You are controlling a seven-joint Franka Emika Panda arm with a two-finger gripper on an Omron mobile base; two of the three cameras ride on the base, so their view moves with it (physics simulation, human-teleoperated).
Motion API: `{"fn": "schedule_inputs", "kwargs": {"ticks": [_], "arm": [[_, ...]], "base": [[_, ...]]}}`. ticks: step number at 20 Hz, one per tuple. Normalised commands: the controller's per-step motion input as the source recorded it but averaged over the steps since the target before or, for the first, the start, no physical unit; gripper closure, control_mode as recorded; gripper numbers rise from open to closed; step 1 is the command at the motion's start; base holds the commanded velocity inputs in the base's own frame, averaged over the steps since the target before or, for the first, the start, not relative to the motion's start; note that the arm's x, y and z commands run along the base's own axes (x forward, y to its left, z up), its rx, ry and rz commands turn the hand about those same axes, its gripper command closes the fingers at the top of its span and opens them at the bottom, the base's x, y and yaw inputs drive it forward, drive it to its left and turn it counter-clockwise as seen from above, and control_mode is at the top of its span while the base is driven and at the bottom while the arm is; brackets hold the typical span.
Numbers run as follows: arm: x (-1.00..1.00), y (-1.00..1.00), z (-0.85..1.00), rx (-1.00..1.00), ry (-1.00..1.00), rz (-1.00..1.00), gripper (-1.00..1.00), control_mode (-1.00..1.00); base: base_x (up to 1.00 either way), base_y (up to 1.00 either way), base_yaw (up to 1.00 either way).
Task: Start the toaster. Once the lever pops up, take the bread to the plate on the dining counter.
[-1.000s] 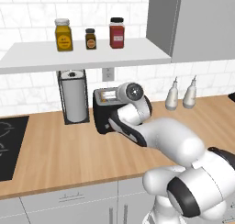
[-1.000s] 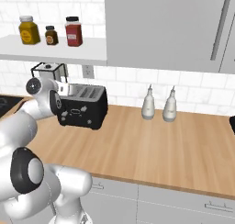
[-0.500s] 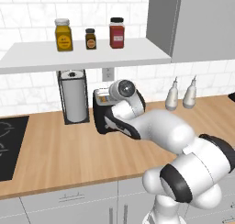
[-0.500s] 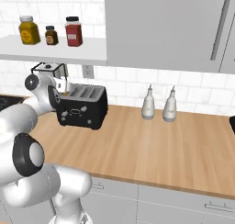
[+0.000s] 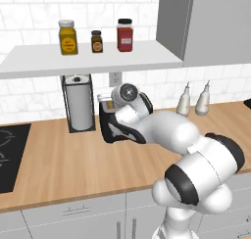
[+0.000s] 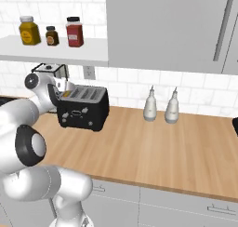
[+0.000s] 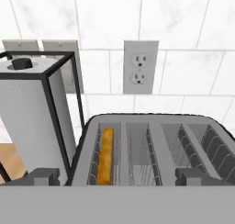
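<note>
One bread (image 7: 106, 155), four toaster (image 7: 151, 149) slots

Toaster (image 7: 156, 147) slots seen from above; bread (image 7: 106, 155) in leftmost slot, apparently sunk; paper-towel holder (image 7: 39, 113) alongside.

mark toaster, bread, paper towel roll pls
toaster (image 6: 83, 111), right base view, black front face.
bread (image 7: 106, 156), hand view, top crust edge in the leftmost slot.
paper towel roll (image 5: 78, 107), left base view, white side of the roll.
</note>
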Motion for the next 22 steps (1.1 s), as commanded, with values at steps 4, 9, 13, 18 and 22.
{"fn": "schedule_inputs", "kwargs": {"ticks": [4, 9, 13, 18, 22], "arm": [[0.01, 0.06, -0.31, 0.0, 0.0, 0.0, -1.0, -1.0], [0.04, 0.0, -0.28, 0.0, 0.0, 0.0, -1.0, -1.0], [0.08, 0.0, -0.19, 0.0, 0.0, 0.0, -1.0, -1.0], [0.1, 0.0, -0.1, 0.0, 0.0, 0.0, -1.0, -1.0], [0.17, 0.0, -0.04, 0.0, 0.0, 0.0, -1.0, -1.0]], "base": [[0.0, 0.0, 0.0], [0.0, 0.0, 0.0], [0.0, 0.0, 0.0], [0.0, 0.0, 0.0], [0.0, 0.0, 0.0]]}}
